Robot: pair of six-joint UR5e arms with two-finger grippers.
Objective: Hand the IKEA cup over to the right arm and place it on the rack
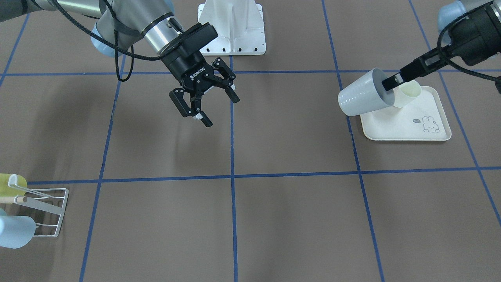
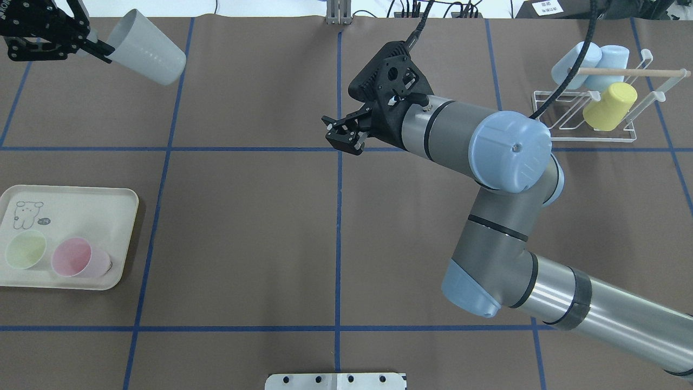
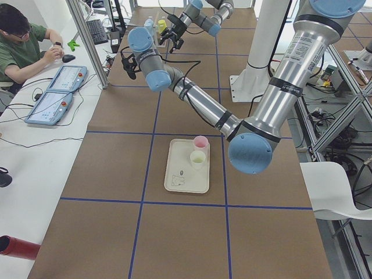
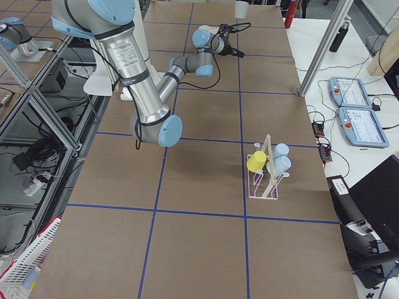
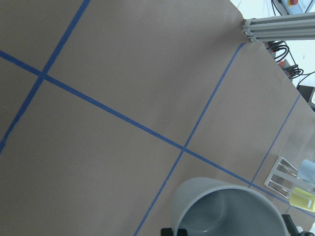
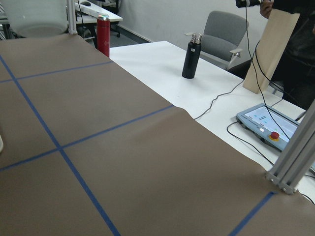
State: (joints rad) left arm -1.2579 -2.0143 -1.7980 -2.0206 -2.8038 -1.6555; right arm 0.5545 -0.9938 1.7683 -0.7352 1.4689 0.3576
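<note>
The IKEA cup [image 1: 362, 98] is pale grey-blue and hangs tilted in the air, mouth toward my left gripper [image 1: 391, 83]. That slim gripper is shut on the cup's rim, one finger inside. From overhead the cup [image 2: 147, 49] and left gripper [image 2: 102, 50] sit at the table's far left corner. The cup's rim [image 5: 226, 209] fills the bottom of the left wrist view. The right arm's gripper [image 1: 221, 110] hovers open and empty near the table's middle, well apart from the cup. The white wire rack [image 2: 541, 97] stands far right, carrying two light-blue cups and a yellow one.
A cream tray [image 2: 81, 211] with a bunny drawing holds a green cup [image 2: 25, 249] and a pink cup [image 2: 76, 257] on the left. A white mount plate [image 1: 231, 27] sits at the robot's base. Bottles, control pendants and a seated person [image 3: 23, 46] are beyond the far edge.
</note>
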